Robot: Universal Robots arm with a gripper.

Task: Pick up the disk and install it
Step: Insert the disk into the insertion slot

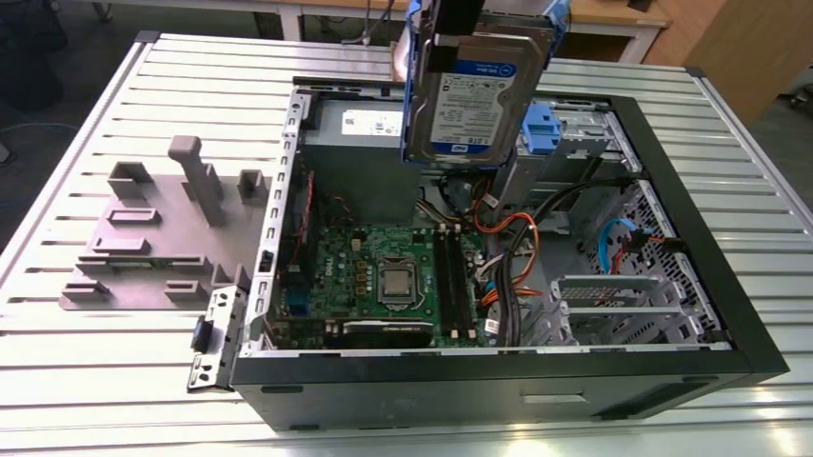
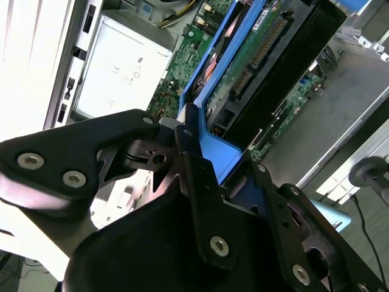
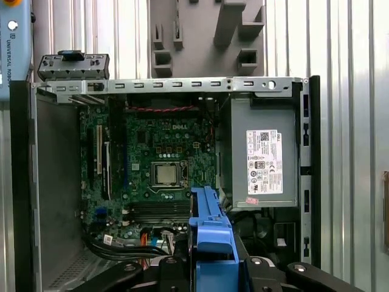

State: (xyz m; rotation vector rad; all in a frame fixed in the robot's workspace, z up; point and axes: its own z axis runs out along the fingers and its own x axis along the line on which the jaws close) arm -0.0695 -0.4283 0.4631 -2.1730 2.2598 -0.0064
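1. Exterior view: the disk [image 1: 473,95] is held lifted clear above the open computer case [image 1: 730,314], roughly upright with its label face outward. It is over the part of the case near the power-supply box [image 1: 362,129].
2. The gripper [image 1: 454,29] is clamped on the disk from above, and 1 dark finger is laid across the top of the labelled face.
3. A white-and-blue label with rows of small print and bar codes is carried on the disk's silver face. A blue plastic frame is seen along its edges.
4. In the second wrist view, the black fingers [image 2: 197,176] are pressed against the blue frame, and the disk's green circuit-board side [image 2: 255,48] is turned to the camera.
5. In the first wrist view, the blue frame edge of the disk [image 3: 209,237] is gripped between the black links of the gripper [image 3: 209,264], with the motherboard [image 3: 164,164] behind it.
6. A white sticker with bar codes and marks is borne by the power-supply box [image 3: 261,164].
7. A small blue latch [image 1: 543,129] is seen just beside the disk, inside the case.
8. A grey fixture plate [image 1: 140,238] is laid on the slatted metal table [image 1: 102,381], at the exterior view's left of the case.
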